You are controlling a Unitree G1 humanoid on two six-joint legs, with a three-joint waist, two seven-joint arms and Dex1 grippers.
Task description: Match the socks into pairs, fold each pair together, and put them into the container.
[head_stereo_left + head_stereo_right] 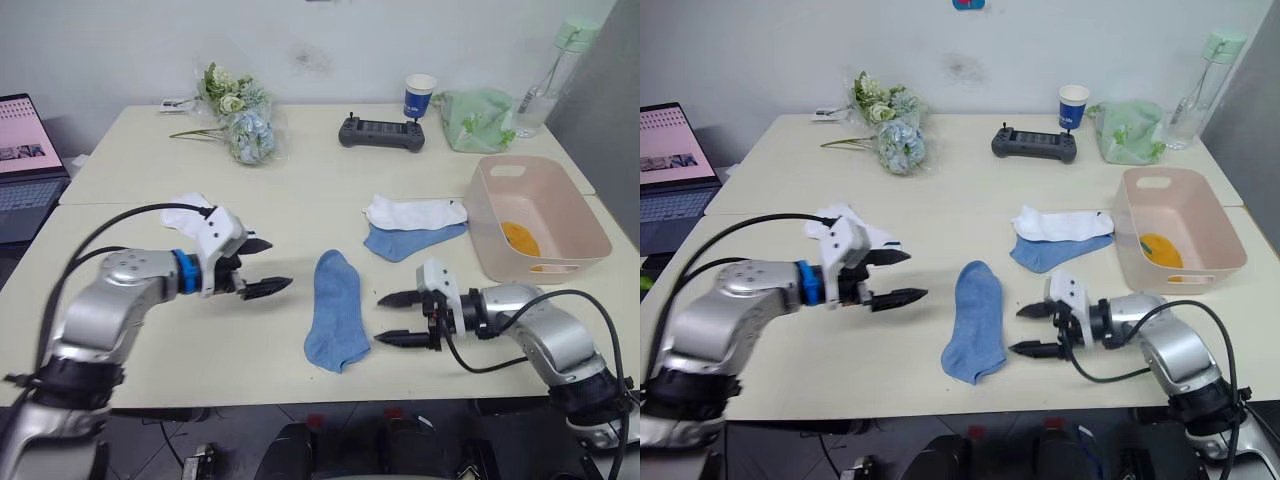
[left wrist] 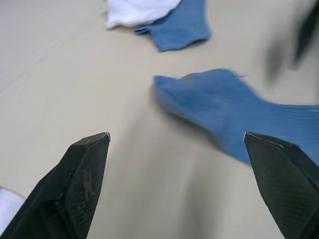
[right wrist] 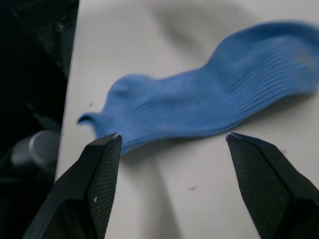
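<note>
Cream table [image 1: 150, 350], smooth & bare near me. Both my fingers spread, holding nothing: left gripper [image 1: 265, 268] & right gripper [image 1: 399, 319] flank the blue sock [image 1: 334, 308] lying flat btwn them. Looks light, limp, will slump, so I'd pinch at the cuff or toe edge. Farther: white sock [image 1: 415, 212] atop second blue sock [image 1: 410, 241], beside pink basket [image 1: 583, 219] w/ mustard sock [image 1: 519, 238] inside. Another white sock [image 1: 187, 213] behind left arm. Flowers [image 1: 238, 113], controller [image 1: 381, 132], cup [image 1: 419, 97] at far edge.
</note>
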